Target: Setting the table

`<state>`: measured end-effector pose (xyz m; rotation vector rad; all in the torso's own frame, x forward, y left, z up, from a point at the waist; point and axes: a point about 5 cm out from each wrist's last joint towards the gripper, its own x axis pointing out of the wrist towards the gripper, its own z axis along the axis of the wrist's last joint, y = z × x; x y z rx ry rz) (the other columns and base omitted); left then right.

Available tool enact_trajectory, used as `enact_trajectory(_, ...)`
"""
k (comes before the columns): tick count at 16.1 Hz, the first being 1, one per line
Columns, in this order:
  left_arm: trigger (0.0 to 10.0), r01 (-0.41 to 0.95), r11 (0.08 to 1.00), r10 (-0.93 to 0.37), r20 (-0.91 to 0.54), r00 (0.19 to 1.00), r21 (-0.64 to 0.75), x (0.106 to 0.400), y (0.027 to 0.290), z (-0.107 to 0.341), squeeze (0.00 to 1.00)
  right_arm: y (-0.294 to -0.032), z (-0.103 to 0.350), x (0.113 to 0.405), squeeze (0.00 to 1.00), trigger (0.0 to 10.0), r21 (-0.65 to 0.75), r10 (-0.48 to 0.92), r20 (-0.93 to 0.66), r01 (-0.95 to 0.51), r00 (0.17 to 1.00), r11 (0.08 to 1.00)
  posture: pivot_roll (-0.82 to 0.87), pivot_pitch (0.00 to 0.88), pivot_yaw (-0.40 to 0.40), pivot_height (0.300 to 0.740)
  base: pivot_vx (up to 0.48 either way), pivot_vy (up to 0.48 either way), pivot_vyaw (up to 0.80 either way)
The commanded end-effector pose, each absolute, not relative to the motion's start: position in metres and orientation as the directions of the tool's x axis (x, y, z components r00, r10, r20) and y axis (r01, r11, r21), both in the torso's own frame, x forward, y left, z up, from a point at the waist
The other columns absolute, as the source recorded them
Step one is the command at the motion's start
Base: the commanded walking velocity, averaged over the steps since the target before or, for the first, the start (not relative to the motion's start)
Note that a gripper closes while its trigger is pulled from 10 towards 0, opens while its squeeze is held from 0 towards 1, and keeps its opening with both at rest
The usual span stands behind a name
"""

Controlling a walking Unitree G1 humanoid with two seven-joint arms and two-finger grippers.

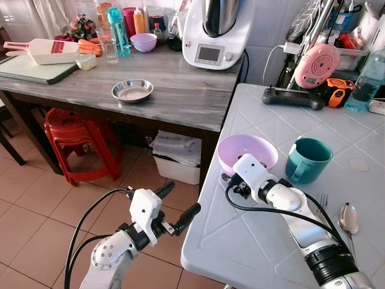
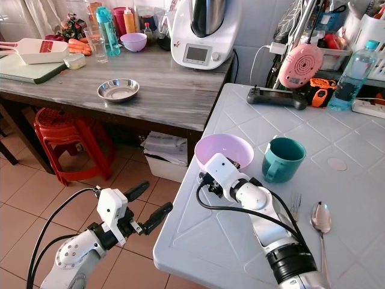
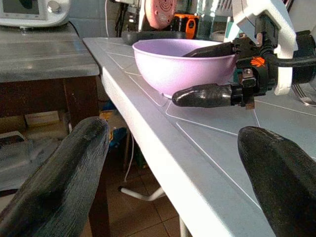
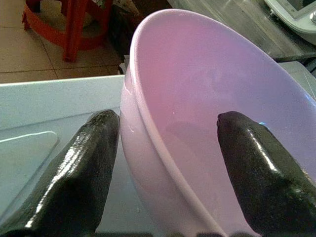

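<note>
The pink bowl (image 1: 247, 152) is set near the white table's (image 1: 240, 253) left edge. Its rim is straddled, ungripped, by the right gripper's (image 4: 168, 148) spread fingers. The left gripper (image 1: 177, 205) is held spread over the floor.

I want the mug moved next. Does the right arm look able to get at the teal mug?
Probably yes, once free: the right end effector straddles the pink bowl's rim, one finger inside, and the teal mug stands just beside it, unobstructed.

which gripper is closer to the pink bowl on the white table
Right. The right gripper has its fingers either side of the pink bowl rim. The left gripper hangs off the table edge, apart from it.
</note>
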<state>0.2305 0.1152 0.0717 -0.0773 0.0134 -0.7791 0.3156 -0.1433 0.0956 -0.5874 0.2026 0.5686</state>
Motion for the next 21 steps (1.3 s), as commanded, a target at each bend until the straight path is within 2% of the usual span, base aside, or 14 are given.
enact_trajectory(1, 10.0, 0.709, 0.701, -0.711, 0.009, 0.703, -0.074, 0.232, 0.116, 0.073, 0.0, -0.145, 0.09, 0.313, 0.0, 0.0, -0.461, 0.448, -0.365, -0.577, 0.816, 0.675, 0.11, 0.0, 0.007, 0.74, 0.0, 0.0, 0.0)
enact_trajectory(2, 10.0, 0.71, 0.7, -0.712, 0.008, 0.703, -0.074, 0.233, 0.116, 0.073, 0.0, -0.145, 0.09, 0.313, 0.0, 0.0, -0.457, 0.45, -0.366, -0.578, 0.815, 0.676, 0.11, 0.0, 0.007, 0.74, 0.0, 0.0, 0.0)
enact_trajectory(3, 10.0, 0.71, 0.701, -0.711, 0.008, 0.703, -0.074, 0.233, 0.116, 0.073, 0.0, -0.144, 0.09, 0.313, 0.0, 0.9, -0.456, 0.451, -0.366, -0.579, 0.814, 0.676, 0.11, 0.0, 0.007, 0.74, 0.0, 0.0, 0.0)
enact_trajectory(4, 10.0, 0.709, 0.702, -0.71, 0.008, 0.704, -0.074, 0.233, 0.116, 0.074, 0.0, -0.143, 0.087, 0.311, 0.0, 10.0, -0.461, 0.457, -0.378, -0.592, 0.805, 0.661, 0.11, 0.0, 0.007, 0.74, 0.0, 0.0, 0.0)
enact_trajectory(5, 10.0, 0.708, 0.703, -0.709, 0.007, 0.705, -0.073, 0.233, 0.116, 0.074, 0.0, -0.142, 0.085, 0.31, 0.0, 10.0, -0.457, 0.462, -0.382, -0.598, 0.801, 0.659, 0.11, 0.0, 0.007, 0.74, 0.0, 0.0, 0.0)
enact_trajectory(6, 10.0, 0.706, 0.704, -0.708, 0.005, 0.707, -0.073, 0.233, 0.116, 0.074, 0.0, -0.142, 0.085, 0.31, 1.0, 10.0, -0.454, 0.459, -0.378, -0.594, 0.804, 0.664, 0.12, 0.0, 0.007, 0.74, 0.0, 0.0, 0.0)
enact_trajectory(7, 10.0, 0.705, 0.706, -0.706, 0.004, 0.708, -0.072, 0.233, 0.116, 0.074, 0.0, -0.141, 0.084, 0.309, 1.0, 10.0, -0.452, 0.464, -0.38, -0.598, 0.8, 0.662, 0.12, 0.0, 0.007, 0.74, 0.0, 0.0, 0.0)
enact_trajectory(10, 10.0, 0.7, 0.711, -0.702, 0.001, 0.713, -0.067, 0.233, 0.117, 0.074, 0.0, -0.141, 0.098, 0.316, 1.0, 10.0, -0.546, 0.427, -0.258, -0.496, 0.867, 0.676, 0.12, 0.0, 0.004, 0.74, 0.0, 0.0, 0.0)
enact_trajectory(13, 10.0, 0.7, 0.711, -0.702, -0.001, 0.712, -0.068, 0.233, 0.118, 0.074, 0.0, -0.139, 0.099, 0.315, 0.99, 10.0, -0.542, 0.44, -0.259, -0.507, 0.86, 0.67, 0.12, 0.0, 0.006, 0.74, 0.0, 0.0, 0.0)
enact_trajectory(14, 10.0, 0.701, 0.71, -0.703, -0.004, 0.711, -0.07, 0.234, 0.118, 0.073, 0.0, -0.139, 0.098, 0.314, 0.0, 10.0, -0.538, 0.444, -0.276, -0.519, 0.853, 0.664, 0.12, 0.0, 0.008, 0.74, 0.0, 0.0, 0.0)
enact_trajectory(18, 10.0, 0.717, 0.693, -0.719, -0.001, 0.695, -0.068, 0.234, 0.117, 0.073, 0.0, -0.138, 0.103, 0.315, 0.0, 10.0, -0.513, 0.46, -0.32, -0.56, 0.828, 0.651, 0.11, 0.0, 0.008, 0.74, 0.0, 0.0, 0.0)
enact_trajectory(19, 10.0, 0.726, 0.684, -0.728, 0.002, 0.686, -0.069, 0.234, 0.116, 0.073, 0.0, -0.137, 0.106, 0.315, 0.0, 4.3, -0.498, 0.461, -0.319, -0.56, 0.828, 0.662, 0.11, 0.0, 0.005, 0.74, 0.0, 0.0, 0.0)
enact_trajectory(20, 10.0, 0.732, 0.678, -0.733, 0.005, 0.68, -0.069, 0.234, 0.116, 0.073, 0.0, -0.137, 0.107, 0.316, 0.0, 0.0, -0.493, 0.459, -0.318, -0.559, 0.829, 0.667, 0.11, 0.0, 0.005, 0.74, 0.0, 0.0, 0.0)
enact_trajectory(21, 10.0, 0.743, 0.666, -0.745, 0.002, 0.667, -0.066, 0.234, 0.116, 0.074, 0.0, -0.136, 0.108, 0.316, 0.0, 0.0, -0.494, 0.461, -0.326, -0.564, 0.826, 0.661, 0.11, 0.0, 0.004, 0.74, 0.0, 0.0, 0.0)
